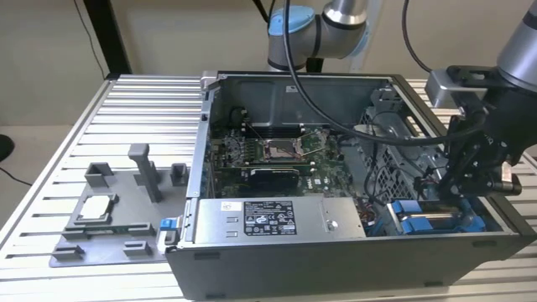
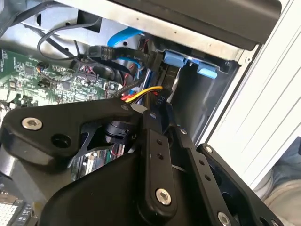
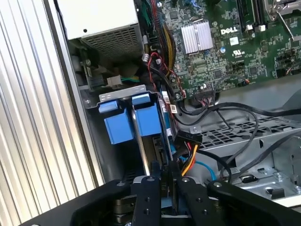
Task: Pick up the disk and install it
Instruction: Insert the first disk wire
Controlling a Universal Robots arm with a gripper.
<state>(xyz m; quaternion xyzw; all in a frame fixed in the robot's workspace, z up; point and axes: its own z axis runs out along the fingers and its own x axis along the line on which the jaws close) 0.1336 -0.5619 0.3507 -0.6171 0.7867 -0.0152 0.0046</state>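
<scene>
Watching the gripper (image 3: 165, 182) deep in the drive bay (image 3: 121, 92), at the PC case's (image 1: 336, 264) corner on the exterior view's right. Jaws are narrow, pinching a thin edge-on slab w/ blue trim, which I take for the disk (image 3: 165, 146). It stands upright just beside two blue tabs (image 3: 117, 127).

Risks:
- The orange/yellow cable bundle (image 3: 189, 162) lies against the slab's side and could snag or get pinched if the slab goes deeper.
- Any tilt vs the slot could jam it.

Can't see the slab's face or label, or how far it's seated. Contact pts are hidden by the gripper body.
</scene>
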